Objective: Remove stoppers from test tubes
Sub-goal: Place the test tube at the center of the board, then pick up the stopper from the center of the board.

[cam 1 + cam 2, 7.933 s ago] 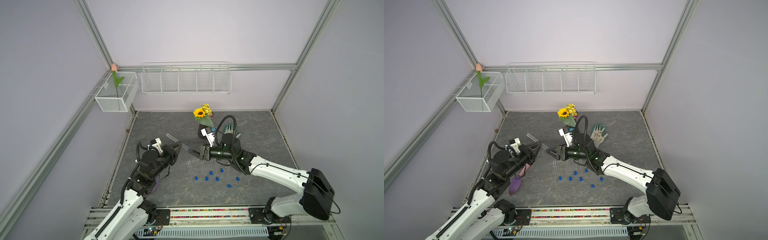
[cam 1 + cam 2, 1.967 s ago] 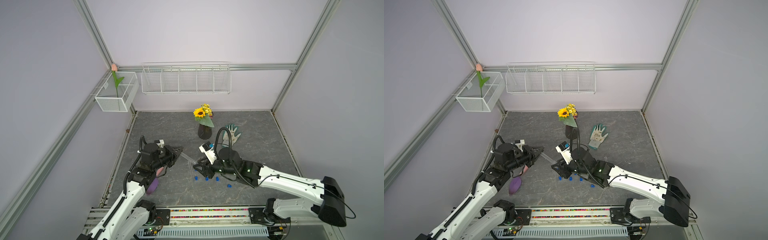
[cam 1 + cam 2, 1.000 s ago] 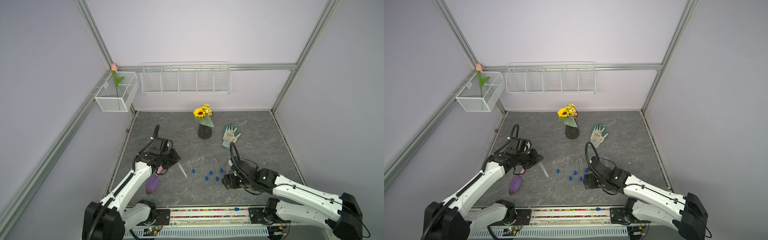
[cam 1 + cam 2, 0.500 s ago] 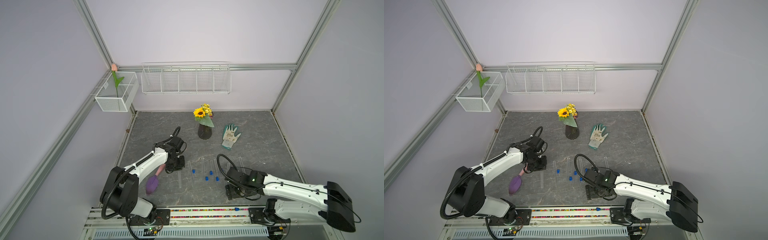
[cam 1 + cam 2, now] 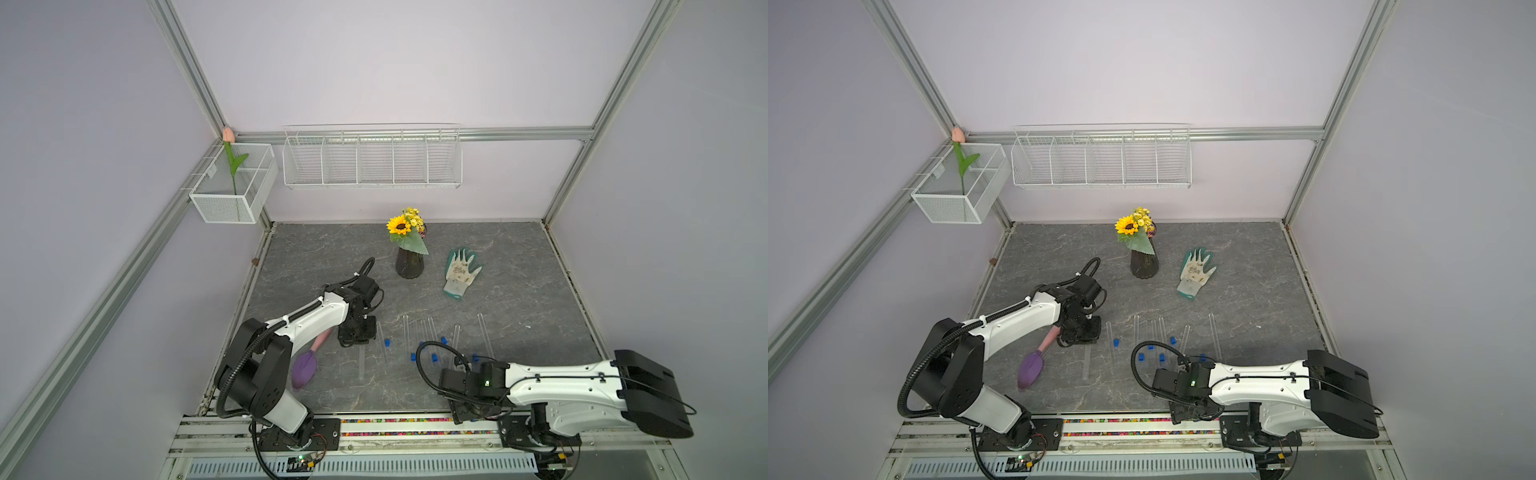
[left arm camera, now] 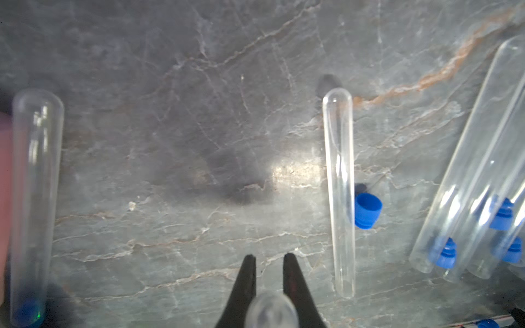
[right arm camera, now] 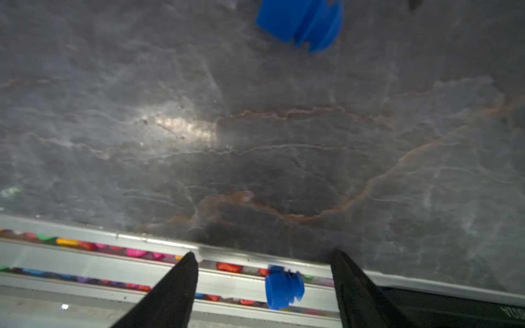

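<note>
Your left tool (image 6: pixel 269 256) clamps a test tube (image 6: pixel 271 311) at bottom centre; your right tool (image 7: pixel 264 252) stands apart, a stopper (image 7: pixel 284 286) untouched between its jaws.

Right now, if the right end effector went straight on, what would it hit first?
Probably the front edge of the table, by the metal rail. The blue stopper on the rail shows between the open fingers of the right end effector, seemingly short of that line; depth is unclear.
</note>
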Controlling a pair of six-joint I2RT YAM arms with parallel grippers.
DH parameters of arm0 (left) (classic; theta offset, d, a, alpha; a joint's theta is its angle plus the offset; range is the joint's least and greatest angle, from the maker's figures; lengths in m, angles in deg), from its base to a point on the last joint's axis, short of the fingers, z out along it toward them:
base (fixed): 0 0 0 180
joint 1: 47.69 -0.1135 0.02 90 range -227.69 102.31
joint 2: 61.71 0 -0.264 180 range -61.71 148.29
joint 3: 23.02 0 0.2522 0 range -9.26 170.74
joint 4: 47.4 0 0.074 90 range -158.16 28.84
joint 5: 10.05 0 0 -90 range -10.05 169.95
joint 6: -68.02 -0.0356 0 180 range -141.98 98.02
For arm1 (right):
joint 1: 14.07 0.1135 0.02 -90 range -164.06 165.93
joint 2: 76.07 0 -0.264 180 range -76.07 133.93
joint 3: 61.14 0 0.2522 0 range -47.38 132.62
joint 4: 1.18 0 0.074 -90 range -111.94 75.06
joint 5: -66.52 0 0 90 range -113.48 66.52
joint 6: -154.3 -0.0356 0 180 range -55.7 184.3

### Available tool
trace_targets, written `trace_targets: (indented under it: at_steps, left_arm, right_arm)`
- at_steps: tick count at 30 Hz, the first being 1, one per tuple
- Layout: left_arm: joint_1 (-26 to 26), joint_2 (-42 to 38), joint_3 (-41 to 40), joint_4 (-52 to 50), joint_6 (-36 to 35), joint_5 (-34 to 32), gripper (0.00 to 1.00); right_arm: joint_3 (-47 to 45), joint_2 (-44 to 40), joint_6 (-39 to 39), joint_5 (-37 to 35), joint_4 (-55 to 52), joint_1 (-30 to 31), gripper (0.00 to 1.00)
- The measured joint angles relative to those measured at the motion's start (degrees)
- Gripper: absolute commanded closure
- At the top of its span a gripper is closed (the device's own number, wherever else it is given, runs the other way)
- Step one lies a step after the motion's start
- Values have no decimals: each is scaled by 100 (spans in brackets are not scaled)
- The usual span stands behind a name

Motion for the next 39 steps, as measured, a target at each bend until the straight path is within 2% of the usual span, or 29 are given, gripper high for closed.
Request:
trace_targets:
  at_steps: [5, 13, 22, 27, 39]
  left_arm:
    - [52, 109, 0, 17, -42, -20, 80]
    - [101, 267, 2, 44, -96, -61, 64]
    - [101, 374, 35, 72, -90, -79, 63]
    - [101, 374, 39, 81, -90, -76, 62]
    - [101, 374, 57, 83, -127, -76, 62]
  right_arm:
    - [-11, -4, -186, -83, -35, 42, 33]
    - [-144, -256, -573, -28, -192, 313, 36]
    - [-144, -289, -820, 33, -317, 498, 41]
    - [-149, -208, -872, 26, -184, 501, 54]
    - [-216, -149, -901, 4, -81, 501, 71]
